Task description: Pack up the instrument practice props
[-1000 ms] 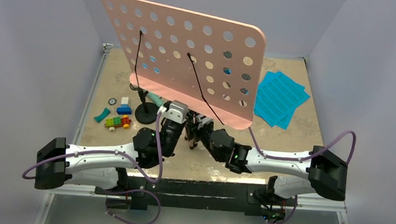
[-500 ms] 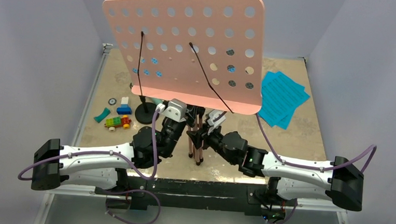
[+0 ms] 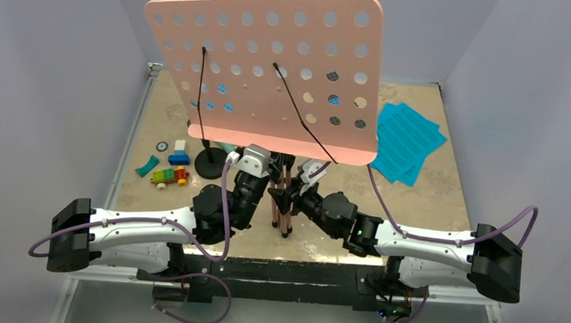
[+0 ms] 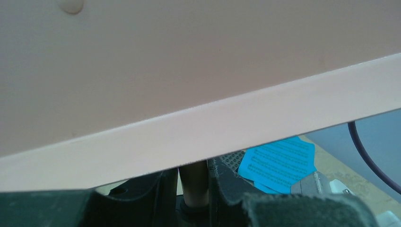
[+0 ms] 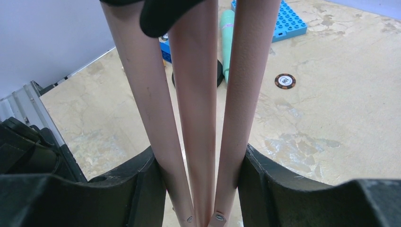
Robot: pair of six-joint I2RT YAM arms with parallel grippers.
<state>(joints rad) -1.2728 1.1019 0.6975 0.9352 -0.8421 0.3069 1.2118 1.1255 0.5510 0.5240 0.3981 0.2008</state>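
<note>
At the near middle of the table [image 3: 414, 207], I held the pink music stand [image 3: 265, 70] upright between both arms. My left gripper [image 4: 193, 194] pinched its round post [image 4: 193, 182] just under the perforated board's lower lip, 1 finger on each side. My right gripper [image 5: 201, 184] was clamped around the 3 folded legs [image 5: 196, 104], bunched together between my pads. 2 black wire page holders [image 3: 300, 117] crossed the board. The cyan sheet-music pages [image 3: 406, 141] lay flat at far right, well apart from the stand. The mint-green microphone [image 5: 227, 38] was at the small black mic stand [image 3: 209, 164], just left of my left wrist; resting on it or beside it, couldn't tell. Toy bricks [image 3: 169, 175] sat further left. A blue baseplate [image 5: 288, 21] lay beyond the legs.
</note>
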